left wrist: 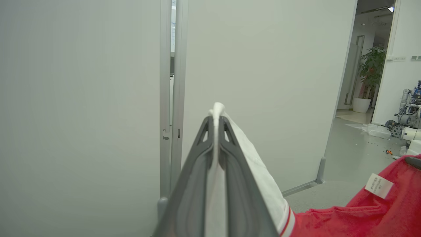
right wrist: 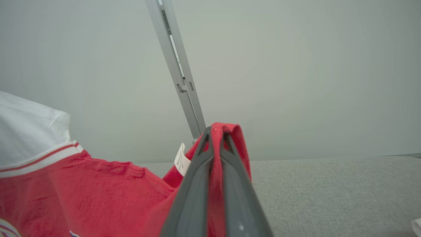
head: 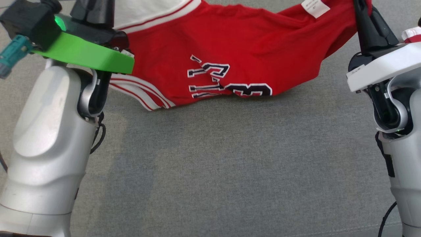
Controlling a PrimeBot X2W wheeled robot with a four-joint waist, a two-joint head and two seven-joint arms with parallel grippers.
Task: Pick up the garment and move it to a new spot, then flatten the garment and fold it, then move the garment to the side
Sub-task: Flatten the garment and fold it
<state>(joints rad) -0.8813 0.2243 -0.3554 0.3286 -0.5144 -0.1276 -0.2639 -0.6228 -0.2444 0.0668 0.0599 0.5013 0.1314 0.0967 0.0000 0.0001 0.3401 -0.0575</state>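
The garment (head: pixel 230 49) is a red jersey with white striped trim and dark lettering. It hangs stretched between my two arms above the grey cloth surface (head: pixel 213 164), its lower edge sagging onto it. My left gripper (left wrist: pixel 216 118) is shut on the white trimmed end of the garment (left wrist: pixel 263 177), cloth pinched between the fingers. My right gripper (right wrist: pixel 215 133) is shut on a red fold of the garment (right wrist: pixel 98 191) at the other end. In the head view the right fingers (head: pixel 363 23) rise into the red cloth at the top right.
A white care label (head: pixel 315 7) hangs near the right grip. Pale partition walls (left wrist: pixel 82 98) stand beyond the surface. Further off are a doorway with a potted plant (left wrist: pixel 370 72) and other robot hardware (left wrist: pixel 409 112) on the floor.
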